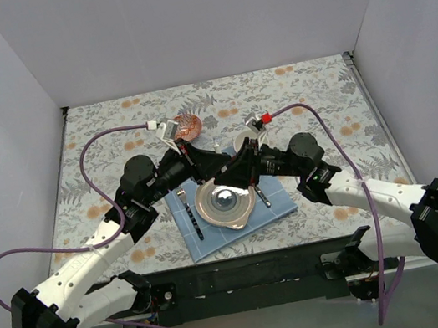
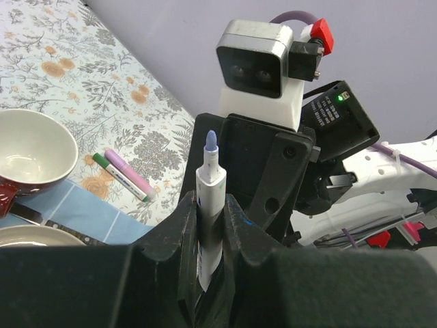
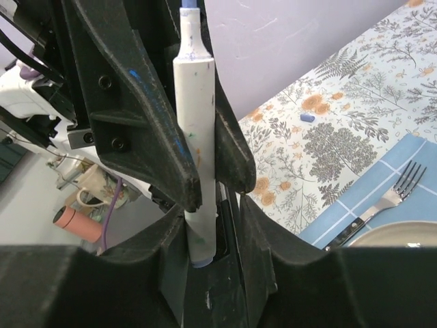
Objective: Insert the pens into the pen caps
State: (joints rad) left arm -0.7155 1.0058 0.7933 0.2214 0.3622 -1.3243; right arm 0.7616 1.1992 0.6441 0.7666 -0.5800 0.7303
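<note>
My left gripper (image 2: 208, 201) is shut on the white pen (image 2: 212, 178), whose purple tip sticks out uncapped. In the top view both grippers meet above the plate, left (image 1: 216, 164) and right (image 1: 233, 166). In the right wrist view the same pen (image 3: 194, 123) runs down between the left fingers (image 3: 147, 123). Its near end sits between the jaws of my right gripper (image 3: 212, 225), which stand wider than the pen, with a gap on the right side. A green-ended pen (image 2: 116, 174) and a pink pen (image 2: 130, 172) lie side by side on the tablecloth. A small bluish piece (image 3: 308, 117) lies far off, too small to name.
A plate (image 1: 211, 216) rests on a blue mat (image 1: 281, 204) under the grippers, with a fork (image 1: 193, 215) to its left and a knife (image 1: 262, 195) to its right. A white bowl (image 2: 27, 154) stands beside the mat. A copper-coloured object (image 1: 188, 125) sits behind. Walls enclose three sides.
</note>
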